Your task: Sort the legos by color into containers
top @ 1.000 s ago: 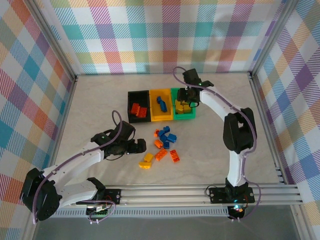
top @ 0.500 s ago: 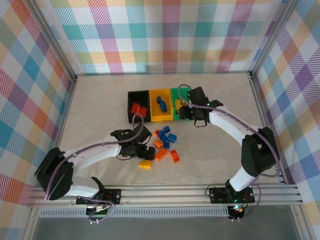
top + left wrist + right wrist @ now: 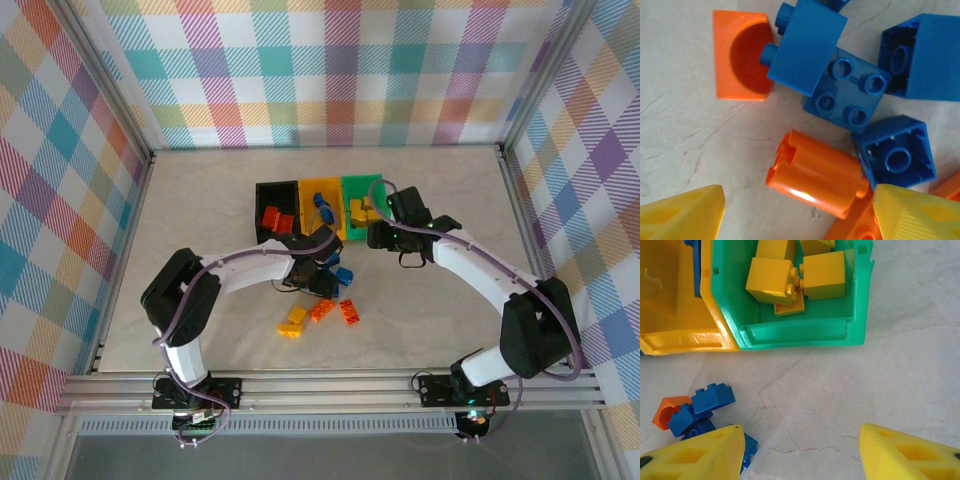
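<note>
Left gripper (image 3: 797, 200): tips cut off below, jaws apart around an orange brick (image 3: 815, 172), perhaps touching it. Right gripper (image 3: 801, 435) gapes wide, empty.

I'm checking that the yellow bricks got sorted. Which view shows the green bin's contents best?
The right wrist view: the green bin sits close, open, yellow bricks clear inside. The top view has it small, partly behind the right arm.

Pastel plaid cloth covers the back wall (image 3: 330, 70) across the top of the overhead view. The same cloth lines the left wall (image 3: 50, 200) and the right wall (image 3: 600, 180) at the frame's sides. Silver aluminium posts (image 3: 103, 78) slant along the two far corners. The tabletop (image 3: 200, 200) is pale, marble-veined and evenly lit. Aluminium rails (image 3: 330, 385) cross the lower edge, with a grey strip (image 3: 400, 455) below them.
</note>
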